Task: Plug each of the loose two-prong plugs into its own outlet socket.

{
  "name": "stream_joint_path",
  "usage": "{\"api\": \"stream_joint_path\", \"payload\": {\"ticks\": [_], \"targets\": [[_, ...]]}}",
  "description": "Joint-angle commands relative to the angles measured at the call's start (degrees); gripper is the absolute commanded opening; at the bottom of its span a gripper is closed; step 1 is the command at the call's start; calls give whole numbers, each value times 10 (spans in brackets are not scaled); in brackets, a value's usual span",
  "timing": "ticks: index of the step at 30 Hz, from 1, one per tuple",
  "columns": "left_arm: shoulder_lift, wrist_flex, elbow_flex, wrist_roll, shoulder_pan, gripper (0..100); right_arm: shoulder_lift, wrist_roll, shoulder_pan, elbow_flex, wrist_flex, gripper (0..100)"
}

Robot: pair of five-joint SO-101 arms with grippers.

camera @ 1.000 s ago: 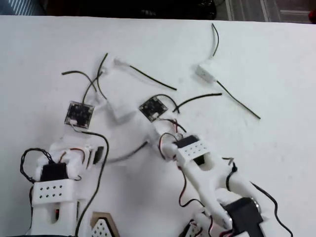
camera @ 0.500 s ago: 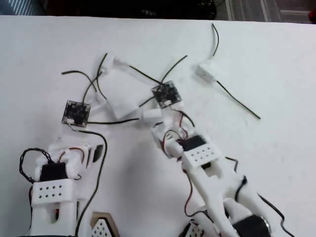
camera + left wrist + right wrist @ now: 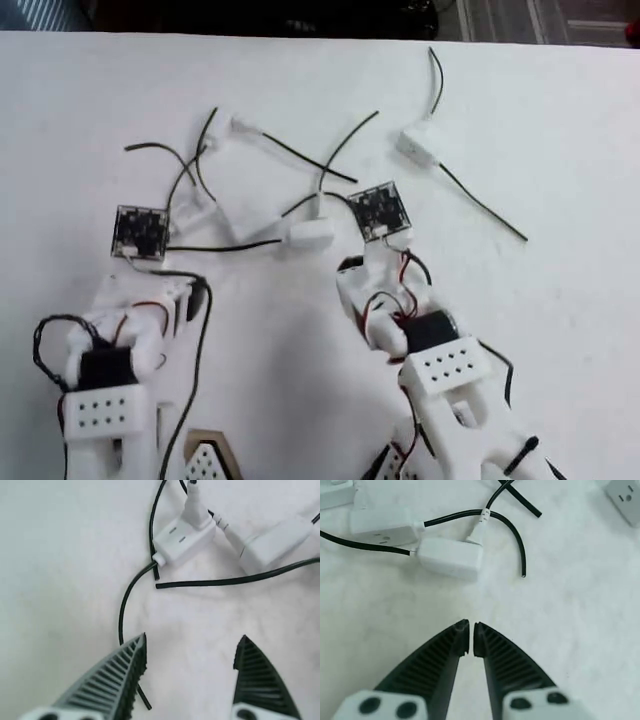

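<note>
Near the left edge of the desk (image 3: 580,330), the left gripper (image 3: 193,639) hangs low with its jaws spread wide and nothing between them. Just beyond its fingertips (image 3: 135,655) a black cord (image 3: 125,605) curls up to a small white block (image 3: 182,540). A white plug (image 3: 197,507) sits against the end of that block, but I can't tell whether it is seated or only touching.

Around the middle of the desk there is a loose tangle of short cords and white pieces. One of them is a plug body (image 3: 450,555) lying close ahead of the right gripper (image 3: 471,626). That gripper's jaws are pinched almost together on nothing.

Further right, toward the far edge, an outlet socket (image 3: 418,147) sits apart from the rest with its own cord trailing away.

These pieces look light, hard and smooth, so I'd expect them to skate on the desk at a nudge. The cords look stiff and springy, likely to swing a body round if one is pulled. My guess is the best hold is across the flat sides of a plug body, leaving the prong end free, with the socket braced so it can't slide away.
</note>
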Motion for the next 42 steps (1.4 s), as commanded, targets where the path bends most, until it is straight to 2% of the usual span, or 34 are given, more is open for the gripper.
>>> {"api": "stream_joint_path", "payload": {"ticks": [1,8,15,17,22,33,36,39,42], "targets": [[-115,12,29,2,2,283,-17,-3,6,0,-15,24],[-280,91,65,2,3,283,-19,-8,6,-2,-15,20],[-274,90,67,2,3,283,-27,-23,18,0,8,19],[-274,90,67,1,3,283,-59,-49,30,0,29,19],[-274,90,67,1,3,283,-192,-53,39,10,101,17],[-274,92,68,1,3,283,-396,-53,93,143,126,18],[-274,92,69,2,3,283,-453,-53,92,172,160,20],[-274,89,85,1,30,283,-517,-53,93,188,205,20],[-274,89,98,1,73,283,-521,-56,93,194,221,21]]}}
